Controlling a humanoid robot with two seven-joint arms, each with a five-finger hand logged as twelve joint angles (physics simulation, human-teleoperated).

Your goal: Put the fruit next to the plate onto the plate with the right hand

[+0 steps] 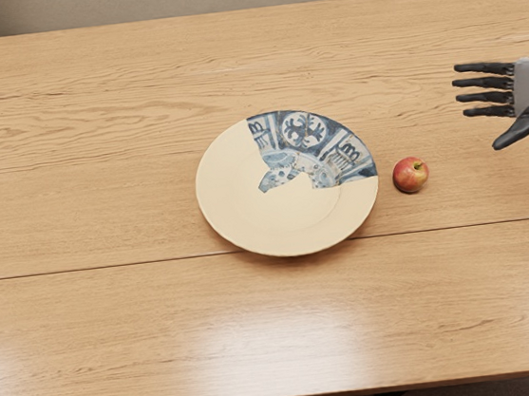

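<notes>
Wooden table (116, 320), pale plank top, plain wall behind.

Item 1: plate (237, 211), cream, shallow, with a blue patterned segment on its far right part; nothing lies on it.

Item 2: apple (411, 175), red with a yellowish patch, on the table just beside the plate's right rim, not touching it. Nearly round, so no real long axis. A small dark mark near its top may be the stem end, turned up and slightly away from the plate; too small to confirm.

Item 3: right hand (511, 98), further right of the plate than the apple and beyond it, well apart from both. Fingers (481, 83) spread toward the plate, holding nothing.

Risks, as judged: a round fruit rolls if a fingertip nudges it before the grasp closes. It may bump the rim or escape. Released carelessly, it could roll off the shallow plate.
</notes>
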